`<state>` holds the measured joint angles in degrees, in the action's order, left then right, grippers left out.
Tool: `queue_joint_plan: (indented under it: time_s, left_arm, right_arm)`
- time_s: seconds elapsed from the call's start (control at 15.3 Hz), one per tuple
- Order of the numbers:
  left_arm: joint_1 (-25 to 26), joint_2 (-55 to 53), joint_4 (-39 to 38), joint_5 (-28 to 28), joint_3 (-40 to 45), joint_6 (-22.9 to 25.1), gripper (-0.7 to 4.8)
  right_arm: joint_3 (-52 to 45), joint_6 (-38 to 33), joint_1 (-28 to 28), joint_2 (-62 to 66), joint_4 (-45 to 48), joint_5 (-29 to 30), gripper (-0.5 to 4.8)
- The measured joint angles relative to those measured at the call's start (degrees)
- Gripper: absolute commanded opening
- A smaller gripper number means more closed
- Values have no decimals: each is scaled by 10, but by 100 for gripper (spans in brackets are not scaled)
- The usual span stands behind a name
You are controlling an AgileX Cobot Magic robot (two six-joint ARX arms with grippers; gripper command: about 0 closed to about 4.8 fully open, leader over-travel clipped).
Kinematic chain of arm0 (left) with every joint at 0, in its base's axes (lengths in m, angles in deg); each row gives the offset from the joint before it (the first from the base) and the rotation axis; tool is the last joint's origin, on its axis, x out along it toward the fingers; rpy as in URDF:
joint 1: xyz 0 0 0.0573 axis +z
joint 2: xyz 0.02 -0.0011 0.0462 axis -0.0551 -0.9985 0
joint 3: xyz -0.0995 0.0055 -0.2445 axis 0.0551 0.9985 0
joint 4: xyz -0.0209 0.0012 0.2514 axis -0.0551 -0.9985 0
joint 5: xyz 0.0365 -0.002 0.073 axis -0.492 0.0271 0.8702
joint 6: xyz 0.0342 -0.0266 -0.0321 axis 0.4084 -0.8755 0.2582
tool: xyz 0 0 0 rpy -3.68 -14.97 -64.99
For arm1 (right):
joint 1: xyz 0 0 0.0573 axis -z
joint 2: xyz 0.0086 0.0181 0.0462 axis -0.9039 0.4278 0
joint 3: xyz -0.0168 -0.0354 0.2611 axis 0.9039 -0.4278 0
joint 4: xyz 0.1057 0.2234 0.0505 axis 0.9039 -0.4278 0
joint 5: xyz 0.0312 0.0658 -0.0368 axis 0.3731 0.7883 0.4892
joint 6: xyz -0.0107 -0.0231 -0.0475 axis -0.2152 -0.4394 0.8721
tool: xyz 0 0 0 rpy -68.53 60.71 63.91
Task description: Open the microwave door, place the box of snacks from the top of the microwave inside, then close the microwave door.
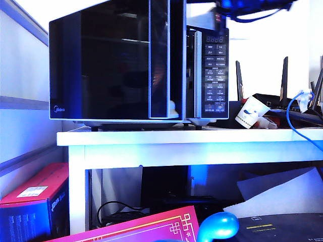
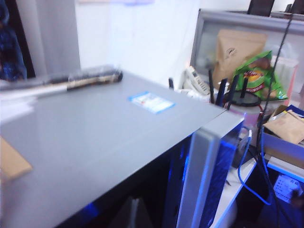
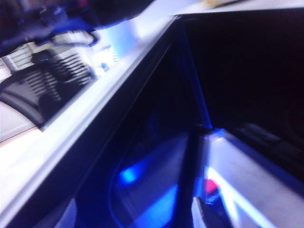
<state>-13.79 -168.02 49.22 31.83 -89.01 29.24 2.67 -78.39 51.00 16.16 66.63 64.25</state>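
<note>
Left gripper: fingertips at the bottom edge of its wrist view; fully closed by its reading, nothing seen held. Wrist camera looking across the flat grey top of the large black countertop microwave (image 2: 95,137).
- Close beneath, at the picture's edge: tan flat corner (image 2: 12,164) lying on that top, possibly the small pale box of snacks; too cropped to confirm.
- Farther across the top: blue-and-white sticker (image 2: 151,102), then a dark blurred rod (image 2: 80,80) along the far edge.
- Below the top's front edge: pale silver side of the microwave's button panel, fixed to the body.

Right gripper: jaws blurred; partly open by its reading. Camera close against the door's inner side, facing the dark cavity (image 3: 247,66).

Exterior view: door (image 1: 111,65) ajar, hinged at the left, long handle strip upright, gap beside the button panel (image 1: 216,75). All standing on a white table (image 1: 151,137).

Judgement: right arm nearer the door's free edge for swinging it wider; left arm nearer the top, with the likely box just below it.
</note>
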Motion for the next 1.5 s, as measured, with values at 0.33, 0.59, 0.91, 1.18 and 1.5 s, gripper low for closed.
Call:
queue_joint_plan:
  time_s: [0.33,0.59,0.91,1.18,1.5]
  left_arm:
    - [0,68,-108,15,-1,32,-6]
    - [0,99,-197,62,-2,72,-6]
    - [0,98,-248,63,-1,104,-6]
    - [0,98,-282,64,-1,116,-6]
    - [0,98,-356,98,-1,137,-6]
  right_arm:
    - [0,-11,-54,0,0,5,323]
    - [0,-14,-97,-1,2,4,323]
    - [0,-17,-143,-1,2,4,322]
    - [0,-22,-186,-1,10,4,322]
    - [2,-46,-233,-1,40,5,323]
